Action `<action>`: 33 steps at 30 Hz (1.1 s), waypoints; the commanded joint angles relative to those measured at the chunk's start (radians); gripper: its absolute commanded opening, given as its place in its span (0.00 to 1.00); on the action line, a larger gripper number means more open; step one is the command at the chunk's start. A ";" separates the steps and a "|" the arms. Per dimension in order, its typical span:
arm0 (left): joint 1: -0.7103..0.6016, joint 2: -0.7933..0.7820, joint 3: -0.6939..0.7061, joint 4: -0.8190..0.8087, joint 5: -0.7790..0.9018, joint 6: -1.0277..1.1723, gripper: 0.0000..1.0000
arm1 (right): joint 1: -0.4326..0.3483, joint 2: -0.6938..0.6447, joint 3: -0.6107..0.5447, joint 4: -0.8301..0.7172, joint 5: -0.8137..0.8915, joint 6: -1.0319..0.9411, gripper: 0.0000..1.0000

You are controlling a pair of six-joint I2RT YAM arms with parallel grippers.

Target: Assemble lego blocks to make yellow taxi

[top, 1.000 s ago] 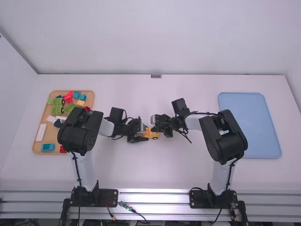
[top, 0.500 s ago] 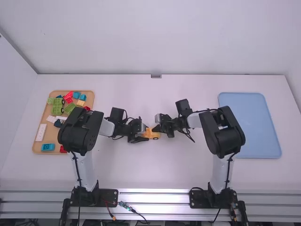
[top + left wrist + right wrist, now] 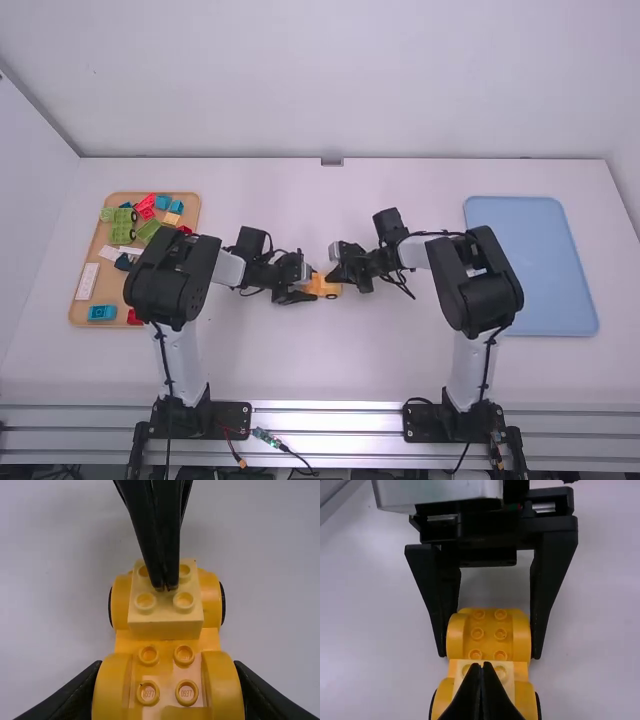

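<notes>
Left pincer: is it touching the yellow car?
Touching: the right wrist view shows the left pincer with a finger against each side of the car.

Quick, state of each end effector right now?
Left end effector: closed on the yellow wheeled Lego base, one finger either side.
Right end effector: closed, fingertips together, at the top of the pale yellow 2x2 block.

The left arm [image 3: 180, 277] hides the brown rectangular tray's [image 3: 113, 287] near right corner. The right gripper [image 3: 332, 277] partly covers a pale-yellow plastic block [image 3: 165, 629].
</notes>
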 commanded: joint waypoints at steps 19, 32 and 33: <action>0.000 0.011 0.000 -0.007 -0.035 -0.007 0.78 | -0.082 -0.227 -0.008 -0.026 0.576 0.270 0.99; 0.000 -0.033 0.040 -0.074 -0.058 -0.037 0.99 | -0.082 -0.227 -0.008 -0.034 0.590 0.266 0.99; 0.000 -0.040 0.046 -0.092 -0.073 -0.038 0.99 | -0.082 -0.227 -0.008 -0.033 0.591 0.266 0.99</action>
